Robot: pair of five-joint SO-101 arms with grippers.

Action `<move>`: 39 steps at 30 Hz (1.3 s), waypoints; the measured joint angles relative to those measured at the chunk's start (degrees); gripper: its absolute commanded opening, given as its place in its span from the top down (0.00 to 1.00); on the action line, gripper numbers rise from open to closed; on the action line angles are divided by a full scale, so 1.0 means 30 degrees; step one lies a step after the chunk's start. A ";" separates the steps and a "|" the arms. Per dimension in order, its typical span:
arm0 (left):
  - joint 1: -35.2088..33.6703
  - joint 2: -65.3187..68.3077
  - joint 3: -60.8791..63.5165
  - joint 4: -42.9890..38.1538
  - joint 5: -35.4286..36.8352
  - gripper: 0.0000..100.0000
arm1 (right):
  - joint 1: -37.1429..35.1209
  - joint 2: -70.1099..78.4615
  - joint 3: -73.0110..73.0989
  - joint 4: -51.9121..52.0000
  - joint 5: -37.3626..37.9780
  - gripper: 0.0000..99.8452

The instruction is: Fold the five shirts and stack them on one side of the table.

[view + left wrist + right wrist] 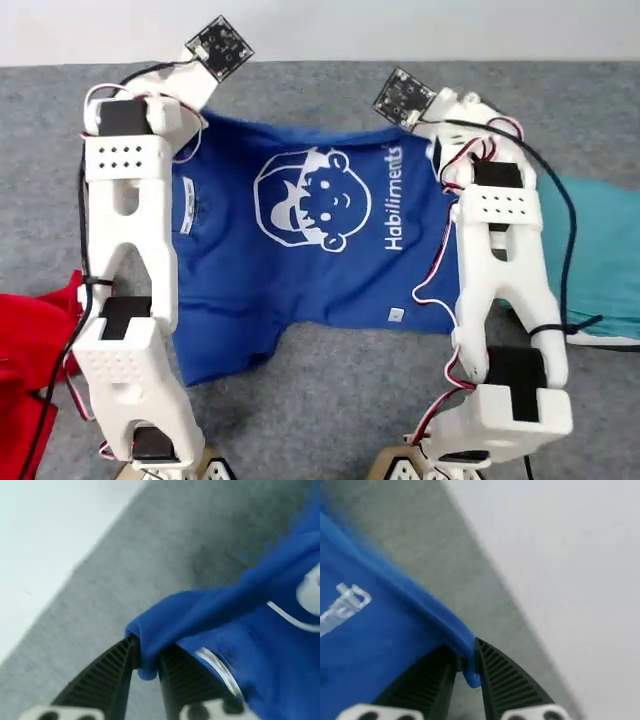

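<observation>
Spread across the middle of the high view, the blue shirt has its far edge held up and only its near part on the grey table, print facing up. We see the left gripper at the shirt's upper left corner, jaws closed on a fold of blue fabric. The right gripper likewise pinches the shirt's edge at the upper right corner. A red shirt sits at the lower left edge, and a teal shirt at the right edge.

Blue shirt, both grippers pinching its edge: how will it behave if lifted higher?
Likely floppy: the blue shirt bunches into a soft fold in the left gripper, so it should sag between grips. Probably light; the right gripper holds just a thin hem. It may drag on the grey table cover.
</observation>
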 measured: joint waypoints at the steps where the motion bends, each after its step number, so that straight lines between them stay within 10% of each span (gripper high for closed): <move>1: 0.0000 0.0000 -0.0205 0.0879 -0.0029 1.00 | -0.0029 -0.0029 0.0000 0.0850 0.0000 0.99; 7: 0.0000 0.0000 -0.0703 0.5744 -0.1436 1.00 | -0.0059 -0.0938 0.0000 0.6447 0.0000 0.99; 23: -0.0381 -0.6007 1.2864 0.5949 -0.3048 1.00 | -0.0293 -0.2022 -0.0029 1.7934 -0.0029 0.99; 39: -0.0410 -1.1897 2.2271 0.5949 -0.4484 1.00 | -0.0234 -0.2051 -0.0029 2.0278 0.0527 0.99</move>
